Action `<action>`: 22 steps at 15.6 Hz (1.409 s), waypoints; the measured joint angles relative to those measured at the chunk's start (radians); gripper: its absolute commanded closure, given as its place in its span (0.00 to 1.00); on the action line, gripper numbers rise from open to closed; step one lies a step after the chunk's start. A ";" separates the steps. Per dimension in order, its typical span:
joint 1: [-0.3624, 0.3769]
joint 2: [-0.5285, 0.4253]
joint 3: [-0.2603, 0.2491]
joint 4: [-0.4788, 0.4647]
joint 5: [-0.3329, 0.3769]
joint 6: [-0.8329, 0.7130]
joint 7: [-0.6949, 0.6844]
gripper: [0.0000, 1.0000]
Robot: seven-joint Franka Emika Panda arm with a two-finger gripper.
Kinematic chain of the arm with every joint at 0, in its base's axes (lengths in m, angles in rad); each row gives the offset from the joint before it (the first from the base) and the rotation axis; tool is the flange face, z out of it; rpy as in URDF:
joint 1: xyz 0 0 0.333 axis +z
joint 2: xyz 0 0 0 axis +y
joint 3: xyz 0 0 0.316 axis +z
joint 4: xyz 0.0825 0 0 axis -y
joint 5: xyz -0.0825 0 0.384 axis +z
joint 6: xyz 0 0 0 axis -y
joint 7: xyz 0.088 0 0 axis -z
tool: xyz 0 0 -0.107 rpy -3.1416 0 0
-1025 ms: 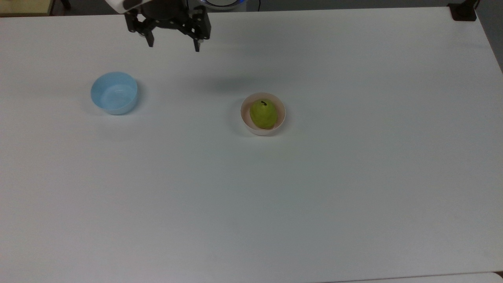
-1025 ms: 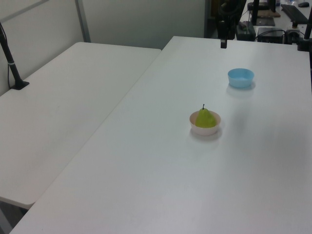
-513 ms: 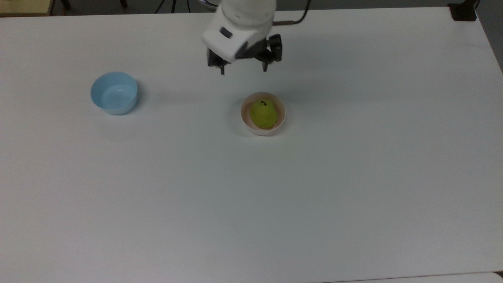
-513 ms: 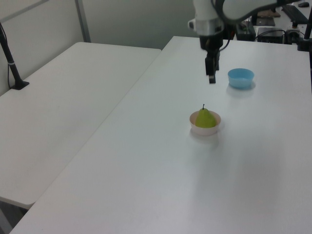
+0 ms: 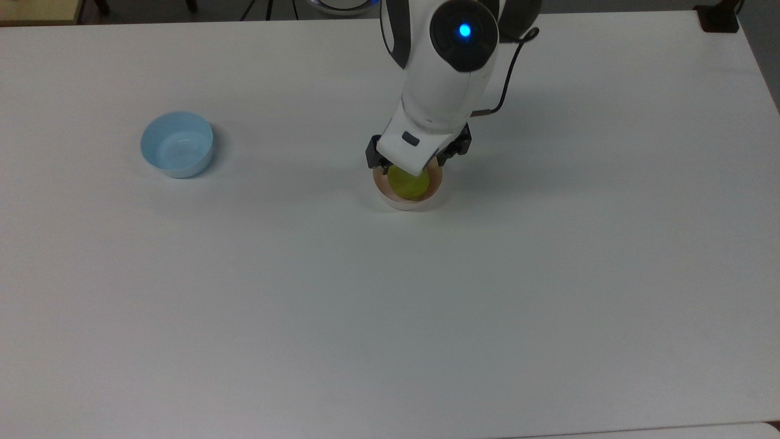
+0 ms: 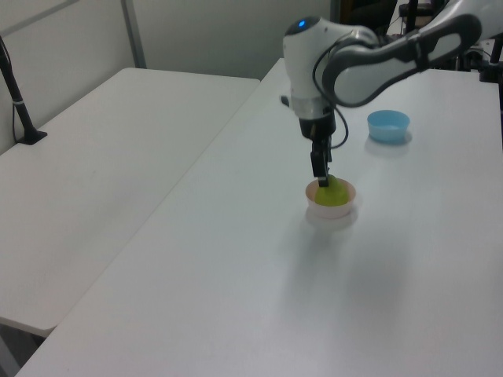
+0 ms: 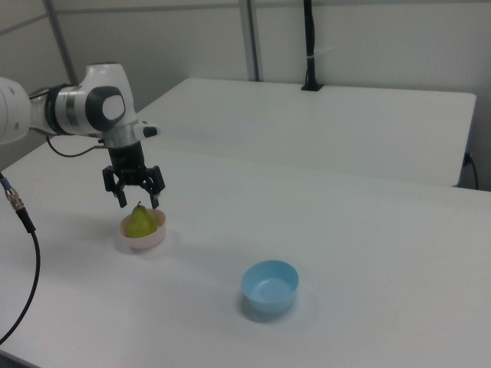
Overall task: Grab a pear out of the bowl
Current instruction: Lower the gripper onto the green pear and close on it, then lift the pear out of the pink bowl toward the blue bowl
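A yellow-green pear (image 5: 407,184) (image 6: 337,193) (image 7: 140,223) stands upright in the small pale pink bowl (image 5: 402,204) (image 6: 334,210) (image 7: 143,242) near the middle of the white table. My gripper (image 5: 410,161) (image 6: 321,174) (image 7: 138,201) hangs straight down over the bowl and is open. In the right view its two fingers stand apart on either side of the pear's top and stem. In the top view the white hand hides the far half of the pear and the bowl's far rim.
An empty light blue bowl (image 5: 177,144) (image 6: 388,126) (image 7: 269,287) sits apart from the pink one, on the top view's left. A second white table (image 6: 102,157) adjoins this one, with a black post (image 6: 17,94) clamped to it. A black cable (image 7: 23,253) hangs at the right view's left.
The arm has swung from the table's far edge to over the pink bowl and come down, so the open fingers now flank the pear's top. Pear and bowls have not moved.
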 measured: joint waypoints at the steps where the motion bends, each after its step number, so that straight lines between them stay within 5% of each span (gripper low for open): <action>1: 0.003 0.019 0.000 0.000 -0.004 0.006 0.001 0.08; 5: 0.004 0.042 -0.001 -0.015 -0.045 0.007 0.001 0.23; 9: 0.006 0.048 -0.001 -0.028 -0.053 0.007 0.001 0.59; 15: 0.008 0.033 -0.001 -0.020 -0.053 0.007 0.001 0.61; 22: -0.044 -0.109 -0.006 -0.006 -0.053 -0.085 -0.009 0.61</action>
